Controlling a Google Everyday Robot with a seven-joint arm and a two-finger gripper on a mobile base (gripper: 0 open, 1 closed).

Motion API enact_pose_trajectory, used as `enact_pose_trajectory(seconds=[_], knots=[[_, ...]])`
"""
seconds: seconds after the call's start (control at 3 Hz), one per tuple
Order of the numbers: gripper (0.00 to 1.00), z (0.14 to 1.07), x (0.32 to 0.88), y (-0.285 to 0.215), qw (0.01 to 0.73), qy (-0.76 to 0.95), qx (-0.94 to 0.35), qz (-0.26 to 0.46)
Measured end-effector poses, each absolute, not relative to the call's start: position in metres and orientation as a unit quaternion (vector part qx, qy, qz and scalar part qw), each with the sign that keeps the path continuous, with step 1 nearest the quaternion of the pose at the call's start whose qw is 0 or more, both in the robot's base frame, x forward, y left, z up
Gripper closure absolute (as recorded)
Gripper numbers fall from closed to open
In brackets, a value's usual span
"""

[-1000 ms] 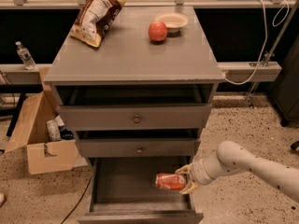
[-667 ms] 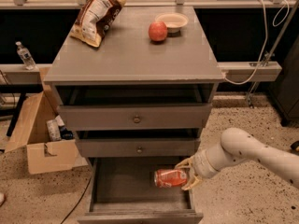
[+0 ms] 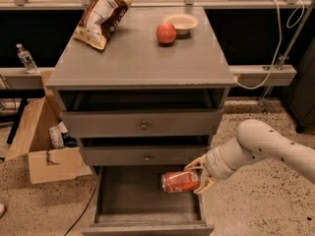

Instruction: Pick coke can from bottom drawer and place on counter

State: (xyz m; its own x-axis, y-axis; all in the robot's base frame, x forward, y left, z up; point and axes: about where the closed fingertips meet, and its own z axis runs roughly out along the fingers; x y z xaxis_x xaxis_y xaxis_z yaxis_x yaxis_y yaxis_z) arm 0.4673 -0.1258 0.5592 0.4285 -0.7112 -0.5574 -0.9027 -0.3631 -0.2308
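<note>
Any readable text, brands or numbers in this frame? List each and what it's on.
No text reads clearly.
coke can, held sideways by the gripper over the bottom drawer: faint white markings, blurred.
chip bag on the counter: pale label patch, unreadable.
cardboard box: dark mark on its front, unreadable.
plastic bottle at left: label too small.
</note>
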Motion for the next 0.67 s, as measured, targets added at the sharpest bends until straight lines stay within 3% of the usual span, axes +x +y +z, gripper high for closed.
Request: enact_pose_trajectory(seconds=[0.67], knots=[[1.00,0.674,0.513,-0.128,0.309,0.452,-0.812,0.203]])
